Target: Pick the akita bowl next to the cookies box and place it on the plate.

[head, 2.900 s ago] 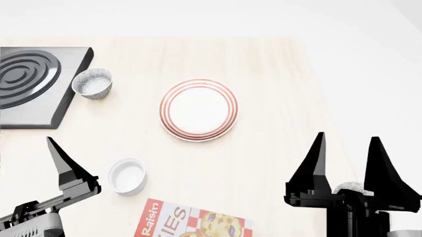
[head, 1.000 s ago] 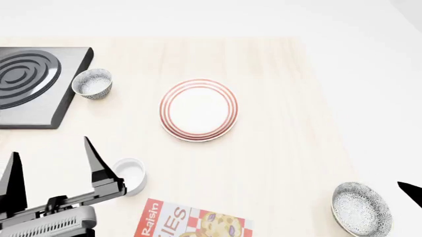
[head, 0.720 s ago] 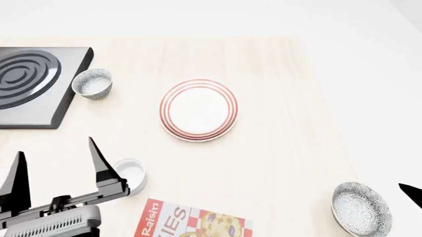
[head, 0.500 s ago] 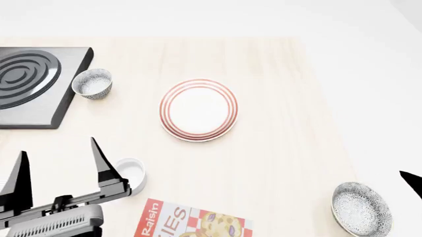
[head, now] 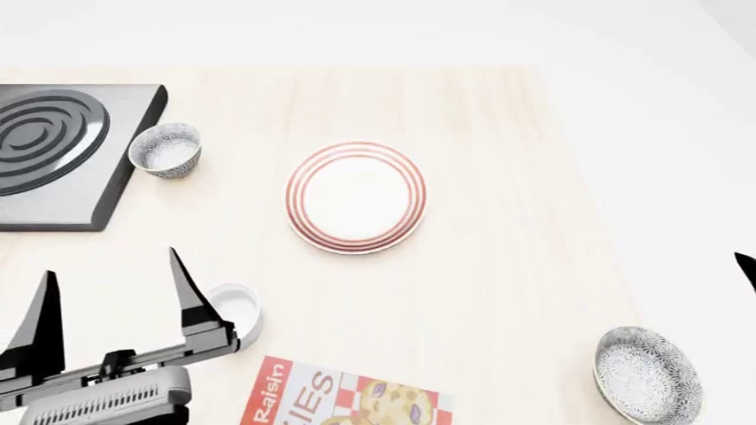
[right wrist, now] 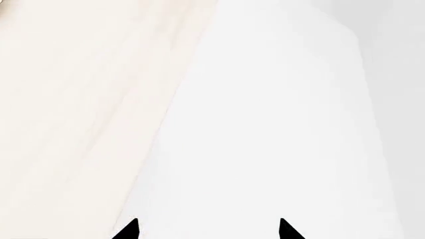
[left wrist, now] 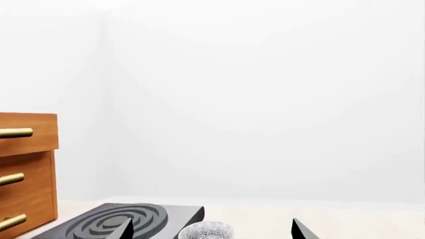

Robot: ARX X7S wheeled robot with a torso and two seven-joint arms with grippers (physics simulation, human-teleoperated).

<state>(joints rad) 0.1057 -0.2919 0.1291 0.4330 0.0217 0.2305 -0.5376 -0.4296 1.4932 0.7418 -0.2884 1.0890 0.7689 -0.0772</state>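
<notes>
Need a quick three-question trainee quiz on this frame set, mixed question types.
1. True or false: the speckled grey-and-white akita bowl near the red cookies box sits on the round red-ringed white plate.
2. Which object does the left gripper stand closest to: A) black stove burner B) small plain white cup C) plate?
3. Fill in: a second speckled bowl stands beside the ____.

Key: 1 false, it rests on the pale wooden table. 2 B. 3 burner.
</notes>
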